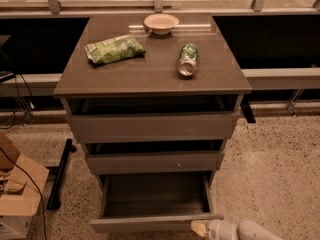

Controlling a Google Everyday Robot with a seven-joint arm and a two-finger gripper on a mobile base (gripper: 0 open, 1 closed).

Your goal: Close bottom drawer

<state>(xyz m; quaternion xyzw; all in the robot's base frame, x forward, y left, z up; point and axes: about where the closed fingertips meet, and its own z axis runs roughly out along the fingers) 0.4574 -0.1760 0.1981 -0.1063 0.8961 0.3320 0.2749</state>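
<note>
Gripper low, touching or just beside the right end of the bottom drawer front; drawer pulled well out.
Can't tell how open it is or whether it grips anything. I'd shift toward the panel's middle and push straight in, slowly, so the tray doesn't skew.

The gripper sits just beside the front right corner of the open bottom drawer.
</note>
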